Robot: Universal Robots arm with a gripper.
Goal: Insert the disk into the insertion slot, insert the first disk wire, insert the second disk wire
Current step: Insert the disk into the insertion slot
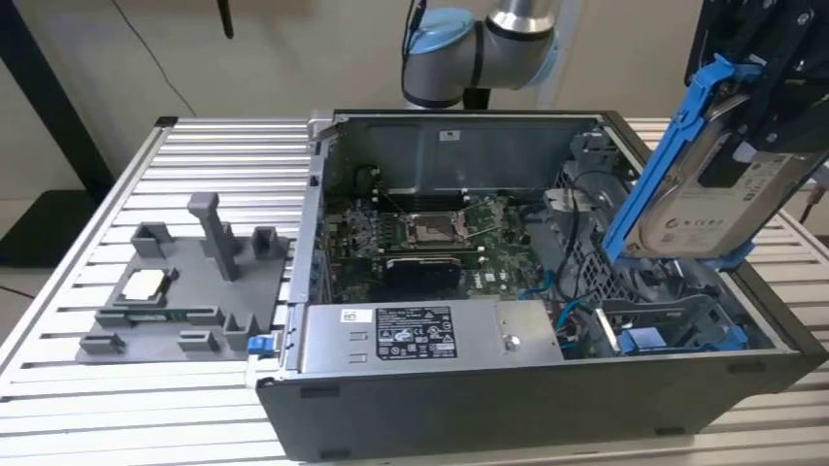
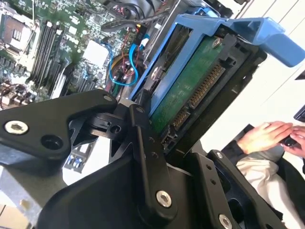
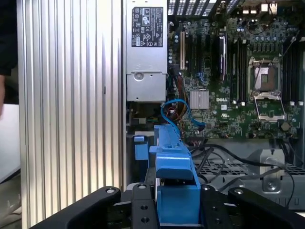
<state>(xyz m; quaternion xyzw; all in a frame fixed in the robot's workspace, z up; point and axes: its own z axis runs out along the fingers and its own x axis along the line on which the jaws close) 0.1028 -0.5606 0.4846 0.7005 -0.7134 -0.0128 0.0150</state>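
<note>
Gripper: the gripper [image 1: 758,121] is pinching the disk, its black fingers [image 2: 145,152] pressing on either side of the blue carrier frame [image 1: 647,184]; nothing else is sitting in its grasp

Disk: the disk [image 1: 710,199] is hanging on edge from the gripper, slightly tilted, with its white label facing the exterior camera; in the second wrist view its green circuit board and connector row are showing bare, with nothing plugged in

Insertion slot: the insertion slot [image 1: 667,311] is lying below the gripper, in the corner of the open computer case [image 1: 545,408]; the carrier's lower edge is hovering near the cage but apart from it, and no part of the disk is sitting inside the bay

Wires: blue cables [image 3: 177,110] are lying loose in the case beneath the gripper, between the power supply [image 1: 414,335] and the motherboard [image 1: 428,238]; whether these are the disk wires cannot be told, and no wire is reaching the disk

Progress: by the look of it, the first step is under way and unfinished; the disk is gripped and carried over the case but not yet seated, and both wire insertions are waiting on that

Bystander: a person's hands [image 2: 267,136] are resting together well beyond the gripper, clear of the work
</note>
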